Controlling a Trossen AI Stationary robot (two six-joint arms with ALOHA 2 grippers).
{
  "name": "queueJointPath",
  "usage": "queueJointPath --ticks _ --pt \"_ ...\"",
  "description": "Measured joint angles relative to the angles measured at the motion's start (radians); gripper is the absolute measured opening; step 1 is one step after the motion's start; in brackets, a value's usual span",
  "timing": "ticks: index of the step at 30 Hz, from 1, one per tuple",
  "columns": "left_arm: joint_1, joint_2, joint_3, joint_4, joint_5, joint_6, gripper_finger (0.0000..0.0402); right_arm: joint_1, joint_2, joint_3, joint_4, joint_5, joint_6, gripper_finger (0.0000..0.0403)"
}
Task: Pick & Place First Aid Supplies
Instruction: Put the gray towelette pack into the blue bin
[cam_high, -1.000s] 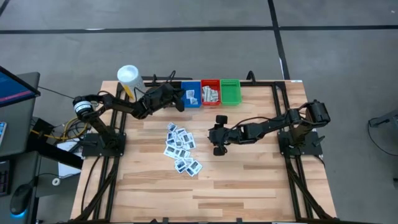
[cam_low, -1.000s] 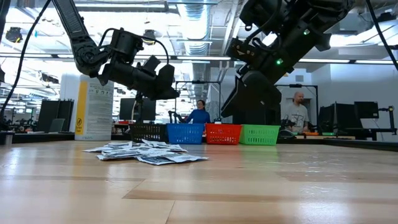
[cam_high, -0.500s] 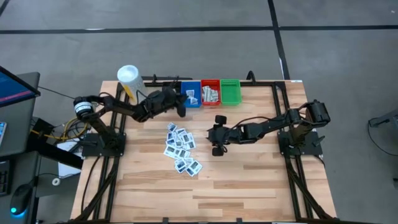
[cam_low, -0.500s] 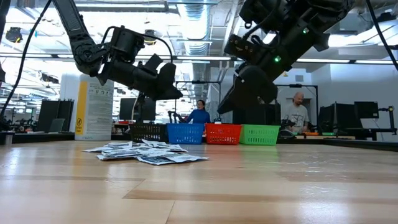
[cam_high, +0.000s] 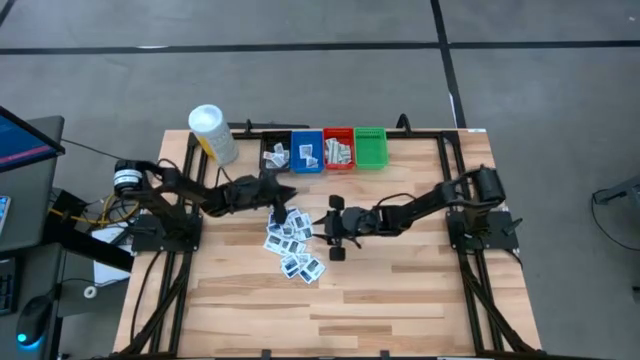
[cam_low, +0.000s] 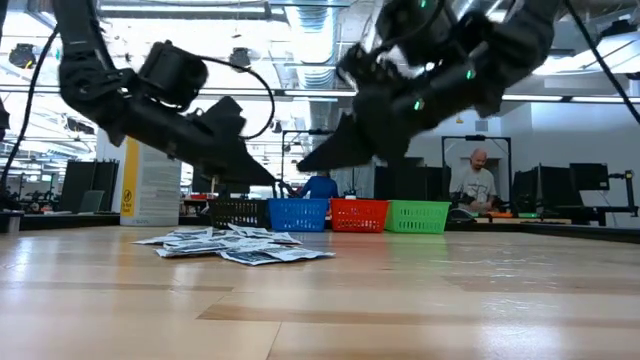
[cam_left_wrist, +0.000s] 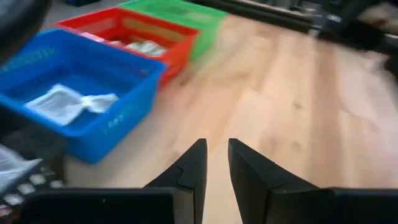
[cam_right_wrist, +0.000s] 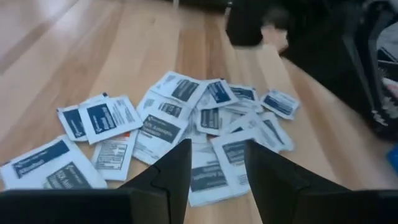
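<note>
I see the pile of first aid packets (cam_high: 293, 243) lying loose on the desk (cam_high: 400, 290), well short of the blue bin (cam_high: 307, 152). My left end effector (cam_high: 281, 203) hangs over the pile's bin-side edge, fingers slightly parted, grasping nothing. My right end effector (cam_high: 318, 228) sits just beside the pile, released and empty.

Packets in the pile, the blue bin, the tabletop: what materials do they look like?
Packets: likely paper or foil-lined sachets, flat, printed, slightly curled edges. Blue bin: moulded plastic, uniform colour, slotted walls. Tabletop: light wood planks, visible grain and seams, smooth finish.
</note>
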Motion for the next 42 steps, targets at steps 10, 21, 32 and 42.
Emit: queueJointPath --ticks 10,21,32,42 --pt "-0.12 -0.131 -0.085 0.005 -0.001 0.02 0.0063 0.003 0.186 0.083 0.088 -0.019 -0.021 0.014" --pt "-0.178 -0.086 -0.09 0.034 -0.004 -0.061 0.0063 0.066 0.149 0.118 -0.056 -0.098 -0.032 0.0133" --pt "-0.339 -0.073 -0.09 0.105 -0.064 -0.103 0.0062 0.104 0.177 0.118 -0.126 -0.1 0.012 0.0137" --pt "-0.436 -0.073 -0.09 0.14 -0.136 -0.101 0.0062 0.104 0.251 0.124 -0.102 -0.112 0.112 0.0132"
